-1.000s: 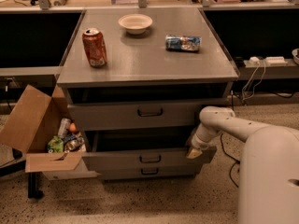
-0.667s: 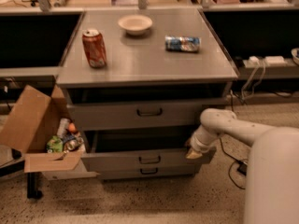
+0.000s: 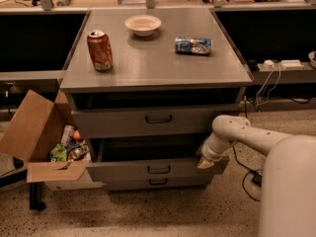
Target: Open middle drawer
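Gripper [image 3: 205,162] at middle drawer [image 3: 123,172], right end

You can see a flat grey metal cabinet top [image 3: 158,65] with three things on it. A red soda can [image 3: 99,50] stands upright near the left edge. A small white round bowl [image 3: 142,24] sits at the back, near the middle. A blue and white crushed can [image 3: 193,45] lies on its side to the right of the bowl, well apart from the red can. The cabinet stands on a speckled tan floor [image 3: 148,214]. The pale gripper [image 3: 205,163] is low down, at the right end of the wide grey middle drawer [image 3: 123,171].
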### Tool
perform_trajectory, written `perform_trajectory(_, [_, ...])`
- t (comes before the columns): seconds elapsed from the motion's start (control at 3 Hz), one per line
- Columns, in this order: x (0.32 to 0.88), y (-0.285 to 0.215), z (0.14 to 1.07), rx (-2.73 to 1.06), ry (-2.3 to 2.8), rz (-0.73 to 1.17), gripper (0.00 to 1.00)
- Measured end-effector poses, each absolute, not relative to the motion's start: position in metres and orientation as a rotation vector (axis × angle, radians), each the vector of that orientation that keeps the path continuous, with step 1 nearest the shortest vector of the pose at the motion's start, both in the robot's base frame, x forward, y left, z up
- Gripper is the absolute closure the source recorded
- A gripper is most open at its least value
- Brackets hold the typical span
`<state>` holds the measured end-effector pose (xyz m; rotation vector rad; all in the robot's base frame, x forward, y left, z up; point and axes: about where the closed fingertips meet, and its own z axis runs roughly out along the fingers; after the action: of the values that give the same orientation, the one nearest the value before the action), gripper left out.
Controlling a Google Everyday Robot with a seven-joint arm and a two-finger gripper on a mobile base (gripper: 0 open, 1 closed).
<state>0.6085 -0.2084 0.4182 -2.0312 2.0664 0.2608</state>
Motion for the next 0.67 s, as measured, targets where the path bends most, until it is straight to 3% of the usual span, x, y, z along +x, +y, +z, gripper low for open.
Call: perform_trajectory(0.67, [0.6085, -0.2084, 0.4181, -2.031, 2.066, 0.261, 0.0])
